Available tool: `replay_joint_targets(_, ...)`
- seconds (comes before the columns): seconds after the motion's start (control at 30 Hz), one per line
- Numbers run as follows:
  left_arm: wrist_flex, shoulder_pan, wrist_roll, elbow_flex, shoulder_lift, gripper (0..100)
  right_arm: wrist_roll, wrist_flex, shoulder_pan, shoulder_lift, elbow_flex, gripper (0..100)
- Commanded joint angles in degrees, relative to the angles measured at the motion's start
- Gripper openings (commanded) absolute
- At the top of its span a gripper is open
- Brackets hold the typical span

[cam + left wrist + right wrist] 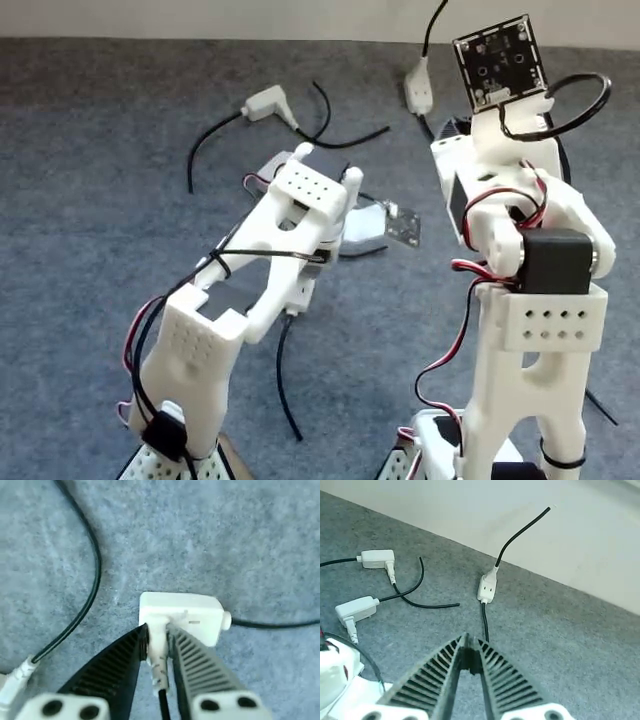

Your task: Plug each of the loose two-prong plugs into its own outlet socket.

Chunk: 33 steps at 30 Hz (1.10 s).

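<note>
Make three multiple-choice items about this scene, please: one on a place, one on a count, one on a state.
1. Where is the white plug that the left gripper holds?
A. against the white outlet socket
B. high in the air, far from any socket
C. inside a box

2. How many white outlet sockets lie on the grey carpet in the right wrist view?
A. one
B. three
C. five

3. In what state is the right gripper?
A. wide open
B. shut on a cable
C. shut, with nothing in it

Key: 1 A, the plug's front touches the socket's side. 2 B, three white blocks with black cables show on the carpet. 3 C, its fingers meet and nothing is between them.
</note>
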Motion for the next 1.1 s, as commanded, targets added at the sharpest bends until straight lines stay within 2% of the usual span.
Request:
replay_joint_targets(0.0,-0.26,1.36,6.95,-4.0,0.66,16,-0.35,-0.92,0.48,-1.71,-2.86,0.8)
replay_joint_targets(0.17,4.48,1.01,10.99,-13.58,0.66,18,-0.35,-1.01,0.48,-1.71,-2.86,0.8)
replay_joint_targets(0.37,5.36,-1.27,21.19,-25.8,0.48,17,-0.35,-1.01,0.48,-1.71,-2.86,0.8)
replay_joint_targets(0.43,5.45,-2.77,25.23,-27.91,0.22,18,-0.35,-1.01,0.48,-1.71,-2.86,0.8)
replay_joint_targets(0.53,5.45,-4.79,35.87,-28.79,-2.51,18,-0.35,-1.01,0.48,-1.71,-2.95,0.8)
replay_joint_targets(0.6,5.45,-6.11,41.49,-28.7,-4.97,18,-0.35,-1.01,0.57,-1.71,-2.95,0.8)
replay_joint_targets(0.73,5.54,-7.6,45.54,-25.36,-9.98,18,-0.35,-1.01,0.66,-1.71,-2.95,0.8)
replay_joint_targets(1.07,5.01,-2.86,56.62,-6.55,-18.51,18,-0.35,-1.01,0.75,-1.71,-2.95,0.8)
